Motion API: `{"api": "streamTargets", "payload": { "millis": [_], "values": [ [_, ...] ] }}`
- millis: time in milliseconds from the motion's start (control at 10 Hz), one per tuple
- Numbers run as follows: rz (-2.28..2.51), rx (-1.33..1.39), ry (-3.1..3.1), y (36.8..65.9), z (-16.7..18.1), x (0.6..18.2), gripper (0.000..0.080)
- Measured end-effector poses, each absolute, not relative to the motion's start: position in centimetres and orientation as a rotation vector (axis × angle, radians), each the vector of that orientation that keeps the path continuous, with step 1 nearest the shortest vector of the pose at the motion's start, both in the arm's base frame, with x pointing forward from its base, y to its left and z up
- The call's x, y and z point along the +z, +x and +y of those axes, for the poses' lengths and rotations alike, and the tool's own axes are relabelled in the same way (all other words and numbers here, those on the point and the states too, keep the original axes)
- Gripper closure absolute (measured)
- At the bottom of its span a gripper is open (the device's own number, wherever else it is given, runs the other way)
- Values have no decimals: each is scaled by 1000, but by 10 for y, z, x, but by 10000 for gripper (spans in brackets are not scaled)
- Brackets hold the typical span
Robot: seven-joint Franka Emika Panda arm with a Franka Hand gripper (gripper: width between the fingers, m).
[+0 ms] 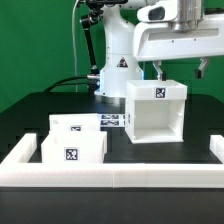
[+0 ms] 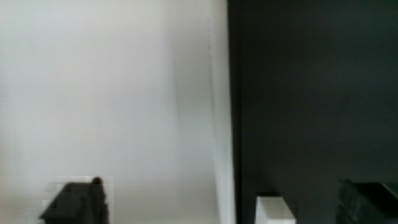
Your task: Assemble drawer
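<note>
Hovering just above the hollow shell (image 1: 155, 112) at the exterior view's right, the gripper (image 1: 180, 70) is spread wide, holding nothing. Only the exterior view shows the rear tray (image 1: 75, 126) and front tray (image 1: 72, 152) beside the border rail (image 1: 110, 176). The wrist view adds black fingertips (image 2: 71, 202) either side of a white surface's edge.

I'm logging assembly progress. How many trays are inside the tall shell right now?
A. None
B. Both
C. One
A: the front tray and the rear tray both lie on the table, to the exterior view's left of the shell, whose open front shows nothing inside.
</note>
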State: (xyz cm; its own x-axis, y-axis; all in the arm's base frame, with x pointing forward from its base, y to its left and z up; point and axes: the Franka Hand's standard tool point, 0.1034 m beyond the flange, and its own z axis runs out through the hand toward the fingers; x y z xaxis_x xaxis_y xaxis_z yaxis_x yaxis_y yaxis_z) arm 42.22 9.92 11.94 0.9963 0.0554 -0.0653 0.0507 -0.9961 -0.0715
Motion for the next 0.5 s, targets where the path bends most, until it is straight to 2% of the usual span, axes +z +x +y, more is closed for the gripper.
{"api": "streamTargets", "payload": {
  "millis": [500],
  "values": [
    [-77,112,-3073,407,103,102,150]
  ]
}}
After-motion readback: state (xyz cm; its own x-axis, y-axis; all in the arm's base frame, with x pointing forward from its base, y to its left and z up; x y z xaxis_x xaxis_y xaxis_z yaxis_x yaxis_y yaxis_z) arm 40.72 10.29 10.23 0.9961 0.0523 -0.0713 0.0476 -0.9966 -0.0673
